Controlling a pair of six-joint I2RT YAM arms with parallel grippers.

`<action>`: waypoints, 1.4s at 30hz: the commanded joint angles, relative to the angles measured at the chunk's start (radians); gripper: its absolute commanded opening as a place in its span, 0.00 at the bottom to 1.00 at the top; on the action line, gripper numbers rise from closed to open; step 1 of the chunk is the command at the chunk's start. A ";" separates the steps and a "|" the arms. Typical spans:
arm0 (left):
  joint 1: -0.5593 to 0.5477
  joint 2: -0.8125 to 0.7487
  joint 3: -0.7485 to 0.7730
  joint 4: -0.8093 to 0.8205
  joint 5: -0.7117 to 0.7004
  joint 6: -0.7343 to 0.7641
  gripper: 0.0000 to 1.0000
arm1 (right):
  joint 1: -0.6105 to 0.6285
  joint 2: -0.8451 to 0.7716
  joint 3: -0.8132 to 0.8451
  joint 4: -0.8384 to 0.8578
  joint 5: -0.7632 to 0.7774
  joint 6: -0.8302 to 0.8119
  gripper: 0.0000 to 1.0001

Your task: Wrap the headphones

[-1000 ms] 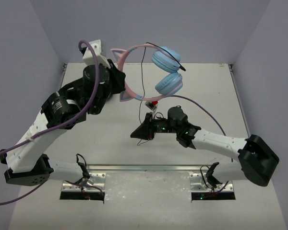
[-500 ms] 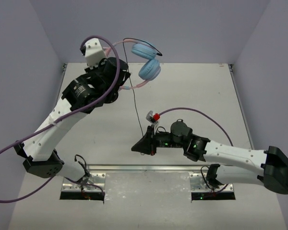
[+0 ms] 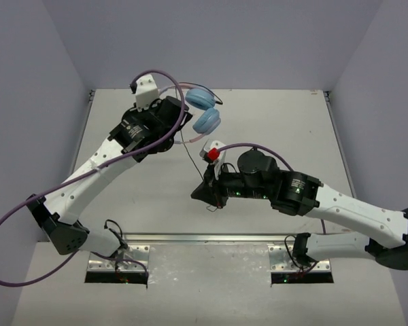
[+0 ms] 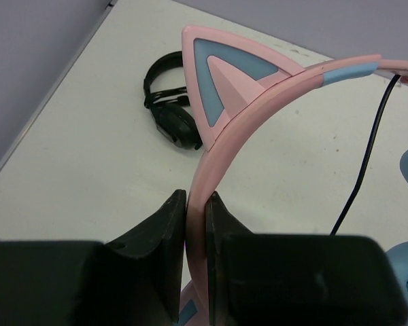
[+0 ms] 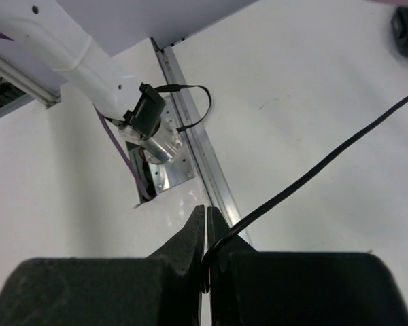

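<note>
The headphones hang above the table, held by their pink cat-ear headband (image 4: 239, 102). Their light blue ear cups (image 3: 207, 121) hang just right of my left gripper (image 3: 183, 117). That left gripper (image 4: 196, 198) is shut on the pink band, which is pinched between both fingers. The thin black cable (image 3: 190, 153) runs down from the cups to my right gripper (image 3: 198, 195) high over the table's middle. In the right wrist view the right gripper (image 5: 208, 213) is shut on the cable (image 5: 326, 166), which loops between its fingertips.
All-black headphones (image 4: 171, 112) lie on the table near the left wall, beneath the left wrist. The metal rail (image 5: 205, 159) and left arm base (image 5: 151, 122) line the near edge. Grey walls close in the left, back and right sides.
My left arm carried the headphones leftward and lower, closer to the table. My right gripper closed onto the black cable, and its arm swung round while its tip rose.
</note>
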 commanded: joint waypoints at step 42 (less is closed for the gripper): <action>-0.157 -0.383 -0.711 0.662 0.931 0.540 0.00 | -0.305 0.199 0.447 -0.481 0.641 -0.540 0.01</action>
